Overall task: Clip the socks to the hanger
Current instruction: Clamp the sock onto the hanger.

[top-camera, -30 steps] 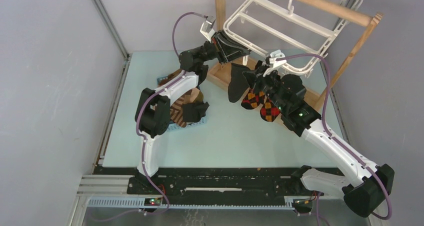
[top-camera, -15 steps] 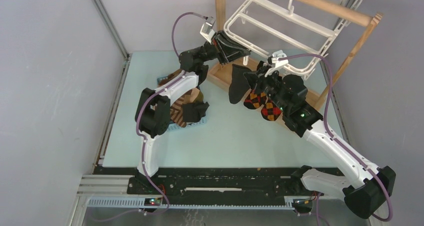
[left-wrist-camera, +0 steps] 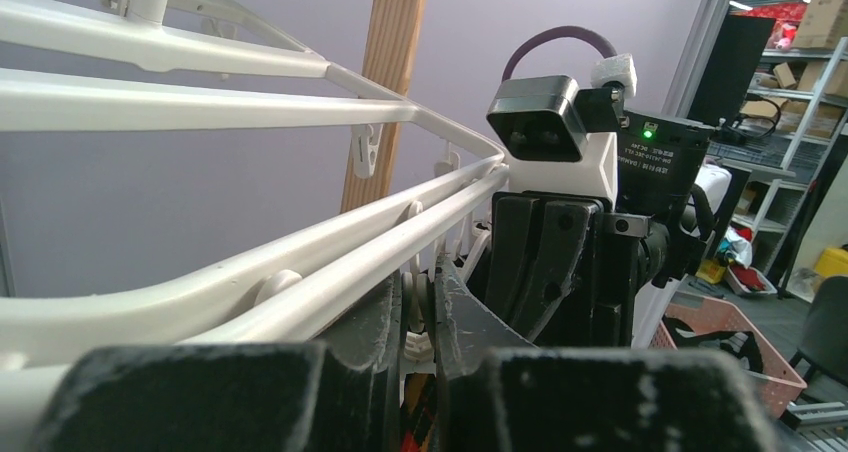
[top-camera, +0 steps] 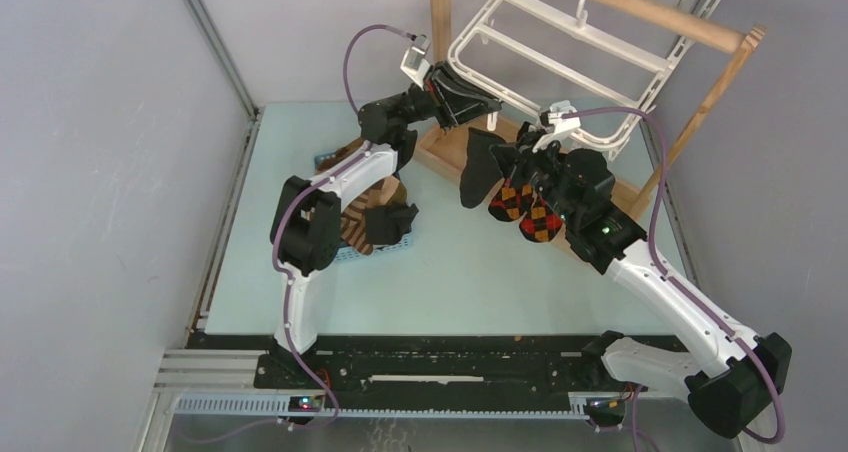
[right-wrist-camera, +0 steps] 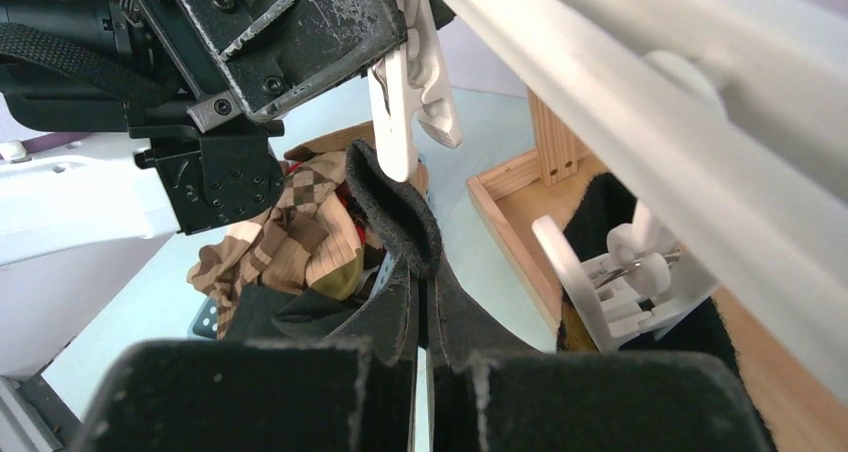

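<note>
Where the white hanger (left-wrist-camera: 200,107) tilts off the wooden stand (top-camera: 650,12) at one o'clock of the worktop (top-camera: 450,282), the left gripper (top-camera: 478,99) is pinched narrow on a white clip (right-wrist-camera: 410,82) at the frame's near rail. The right gripper (right-wrist-camera: 422,322), pressed closed, holds the edge of a plain black sock (right-wrist-camera: 395,207) at six o'clock of that clip. The fabric rises close to the clip's tips, and whether they touch I cannot tell. An argyle sock (top-camera: 530,212) hangs at five o'clock of the black one, beneath the right wrist. At eight o'clock of the left gripper, a blue basket (top-camera: 352,253) on the worktop holds brown striped socks (top-camera: 355,217).
</note>
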